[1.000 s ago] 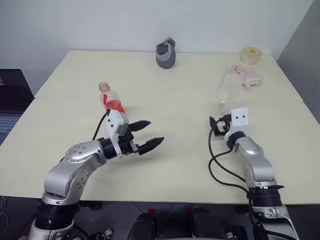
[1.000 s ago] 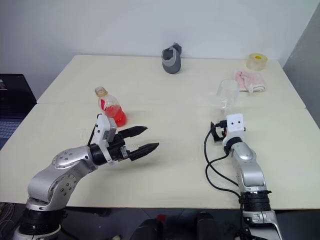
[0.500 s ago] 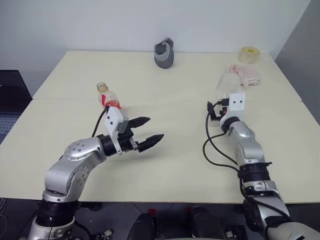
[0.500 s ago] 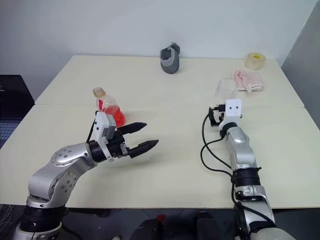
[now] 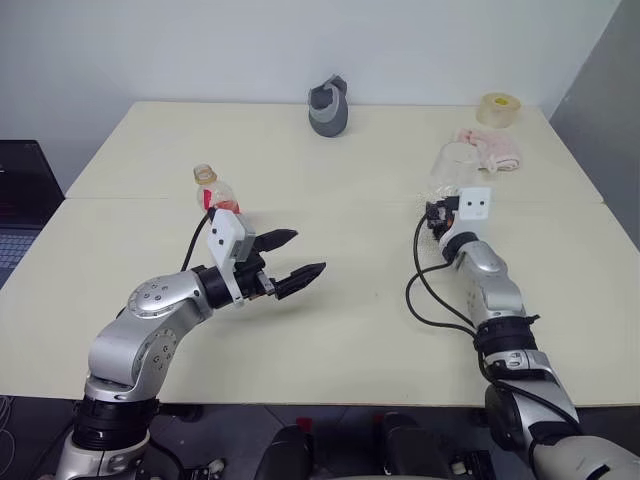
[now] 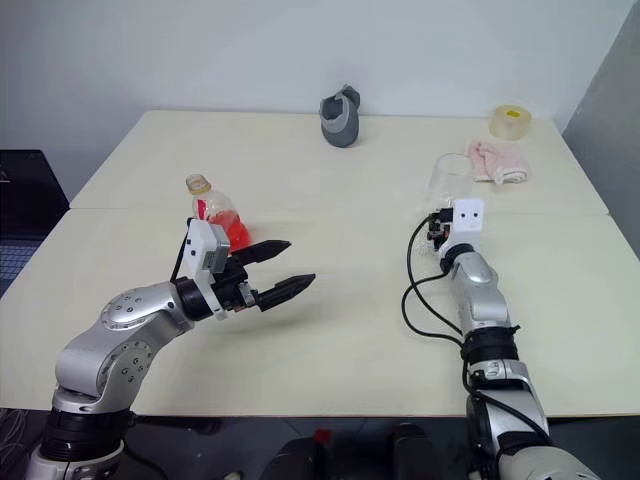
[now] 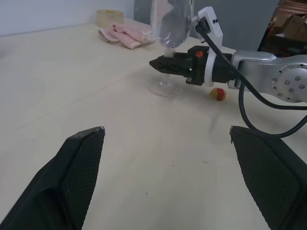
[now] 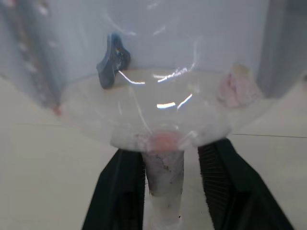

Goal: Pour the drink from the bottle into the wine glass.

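The stem of the wine glass [image 7: 168, 52] stands between the black fingers of the right gripper [image 7: 158, 64], its foot resting on the table [image 5: 350, 330]. The left gripper [image 5: 296, 258] is held with fingers spread wide, just beside the upright bottle [image 6: 212, 212] of red drink [image 6: 235, 232].

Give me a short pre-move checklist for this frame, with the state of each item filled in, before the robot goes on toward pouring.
1. Right gripper fingers around the wine glass stem: ok, one on each side just under the bowl.
2. Firm grip on the stem: cannot tell; slight gaps show beside it.
3. Wine glass upright, foot on the table: ok.
4. Left gripper open, holding nothing: ok.
5. Bottle upright with the drink inside: ok.
6. Cap off for pouring: not ok, the yellow-tan cap sits on the bottle.
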